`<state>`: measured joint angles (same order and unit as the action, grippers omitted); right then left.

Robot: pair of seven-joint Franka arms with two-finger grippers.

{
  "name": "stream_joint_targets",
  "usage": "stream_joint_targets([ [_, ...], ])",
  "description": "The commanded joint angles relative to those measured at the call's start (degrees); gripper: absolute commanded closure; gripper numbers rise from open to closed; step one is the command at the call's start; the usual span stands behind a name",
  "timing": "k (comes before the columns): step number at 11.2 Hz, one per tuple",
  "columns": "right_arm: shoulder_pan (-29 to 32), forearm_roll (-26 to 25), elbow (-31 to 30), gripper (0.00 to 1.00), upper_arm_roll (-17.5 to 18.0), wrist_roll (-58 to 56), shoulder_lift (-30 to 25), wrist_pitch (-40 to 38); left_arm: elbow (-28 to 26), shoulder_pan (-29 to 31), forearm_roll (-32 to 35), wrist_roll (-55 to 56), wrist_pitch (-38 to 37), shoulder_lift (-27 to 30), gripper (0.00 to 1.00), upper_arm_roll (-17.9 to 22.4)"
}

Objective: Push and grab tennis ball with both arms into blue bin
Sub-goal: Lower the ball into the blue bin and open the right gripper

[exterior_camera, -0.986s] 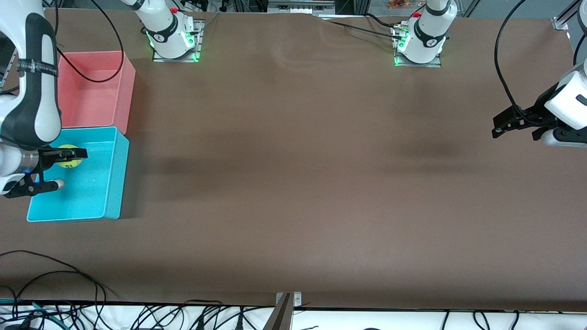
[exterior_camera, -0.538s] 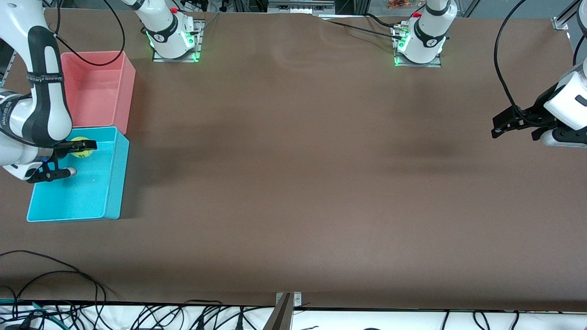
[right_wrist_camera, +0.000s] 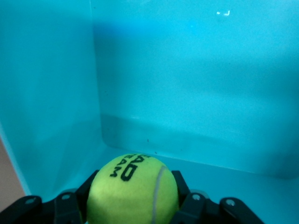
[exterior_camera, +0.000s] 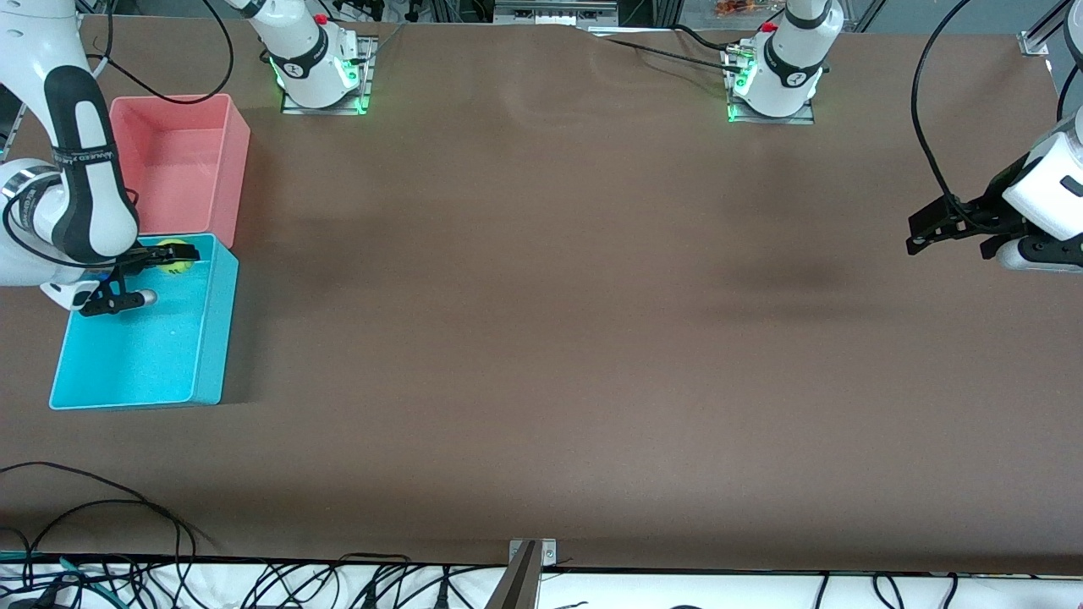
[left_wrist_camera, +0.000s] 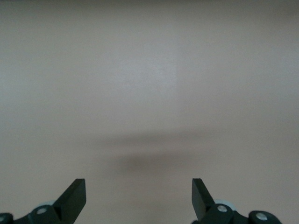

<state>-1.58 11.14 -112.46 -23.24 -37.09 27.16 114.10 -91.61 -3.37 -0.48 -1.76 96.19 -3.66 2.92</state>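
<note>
Clamped between the fingers of the right gripper (exterior_camera: 173,256), the ball (exterior_camera: 175,255) is held over the blue bin (exterior_camera: 207,338) at the frame's left edge, near the corner beside the pink bin (exterior_camera: 233,161). Release is judged the only step left. The left gripper (exterior_camera: 948,233) is parked with jaws spread and empty at the right edge, over bare table (exterior_camera: 550,338).

arms: 2 | grippers: 2, left gripper (exterior_camera: 946,235), right gripper (exterior_camera: 173,259) | tennis ball (exterior_camera: 177,257): 1 | bins: 2, blue bin (exterior_camera: 212,347), pink bin (exterior_camera: 233,169) | bench (exterior_camera: 541,338): 1
</note>
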Motion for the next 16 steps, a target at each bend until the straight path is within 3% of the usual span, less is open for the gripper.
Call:
stream_joint_targets([
  [1, 0.53, 2.92, -0.13, 0.19, 0.3, -2.11, 0.35, 0.95, -0.15, -0.41, 1.18, -0.88, -0.48, 0.32, 0.0, 0.15],
  [3, 0.53, 2.92, 0.75, 0.12, 0.3, -2.11, 0.09, -0.36, -0.15, -0.41, 1.18, -0.88, -0.48, 0.32, 0.0, 0.15],
  [7, 0.35, 2.92, 2.33, 0.11, 0.39, -1.4, -0.61, -0.72, -0.15, -0.41, 1.18, -0.88, -0.39, 0.23, 0.0, 0.15],
  [8, 0.18, 2.92, 3.29, 0.06, 0.39, -0.88, -1.83, -2.2, -0.15, -0.41, 1.18, -0.88, -0.39, 0.23, 0.0, 0.15],
  [12, -0.61, 1.69, 17.33, 0.04, 0.83, 4.12, -1.93, -13.79, -0.06, -0.41, 1.18, -0.97, -0.39, -0.12, 0.0, 0.24],
  [16, -6.14, -3.93, 29.55, 0.0, 0.56, 13.85, -2.02, -24.32, -0.06, -0.41, 1.27, -0.97, -0.39, -0.12, 0.0, 0.15],
])
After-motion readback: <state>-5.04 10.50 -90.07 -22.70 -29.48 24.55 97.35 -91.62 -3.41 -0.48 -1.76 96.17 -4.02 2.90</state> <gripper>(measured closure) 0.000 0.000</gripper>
